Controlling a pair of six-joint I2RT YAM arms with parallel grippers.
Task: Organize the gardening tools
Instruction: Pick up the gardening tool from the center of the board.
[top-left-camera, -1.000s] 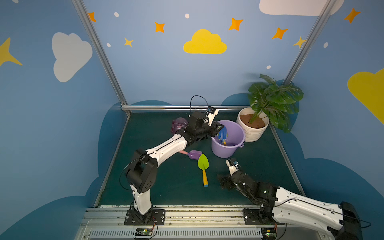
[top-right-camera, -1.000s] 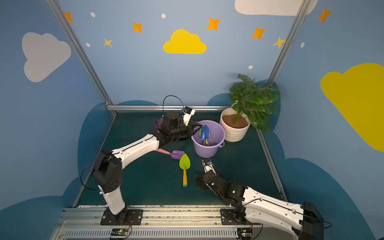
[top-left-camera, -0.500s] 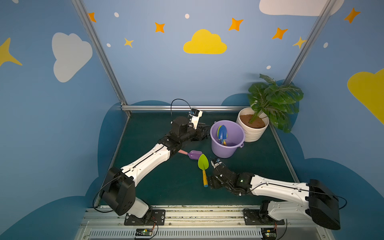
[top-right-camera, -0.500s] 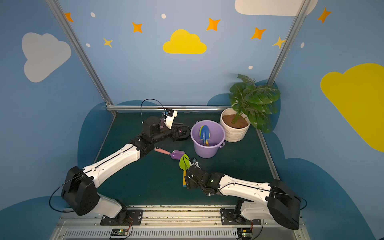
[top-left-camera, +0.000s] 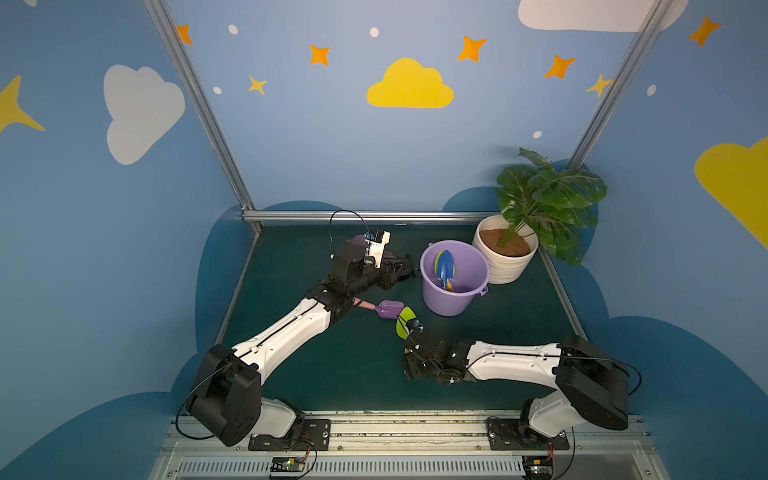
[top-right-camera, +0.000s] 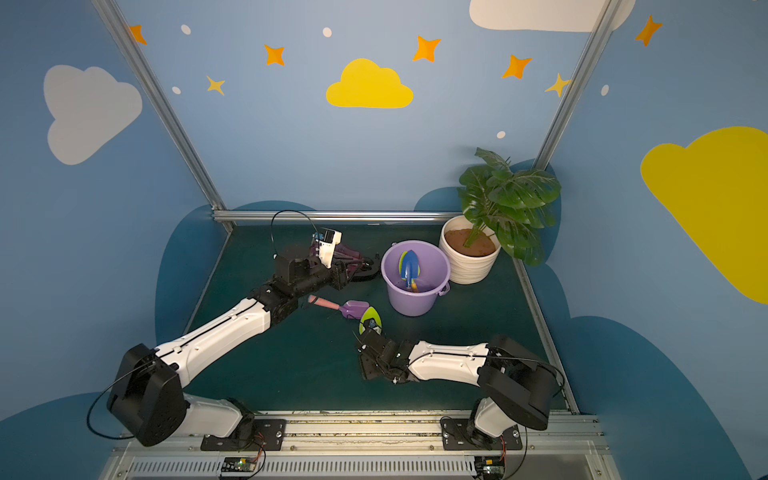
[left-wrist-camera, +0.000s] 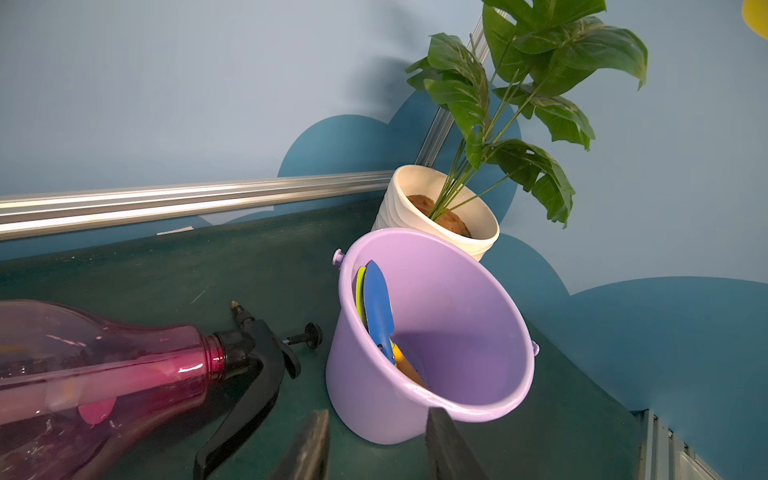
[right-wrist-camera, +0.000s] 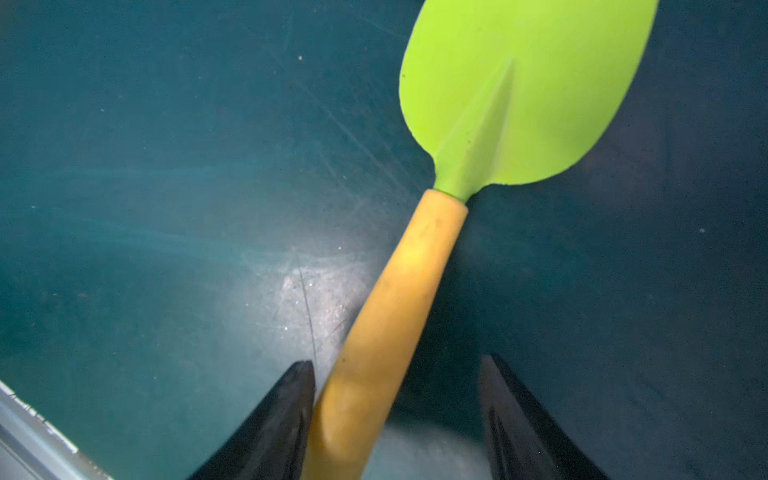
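Observation:
A lime-green shovel with a yellow handle lies on the green mat, its blade beside a purple shovel with a pink handle. My right gripper is open and straddles the handle's end: one finger touches it, the other stands apart. A blue shovel and another lime-green shovel stand in the lilac bucket. The pink spray bottle lies on its side left of the bucket. My left gripper is open and empty, low beside the bottle and facing the bucket.
A white ribbed pot with a leafy plant stands right behind the bucket in the back right corner. An aluminium rail runs along the back edge. Blue walls close the mat on three sides.
My left gripper drew back from over the bucket to beside the spray bottle. The right gripper swung left to the lime-green shovel's handle, and its jaws narrowed around it.

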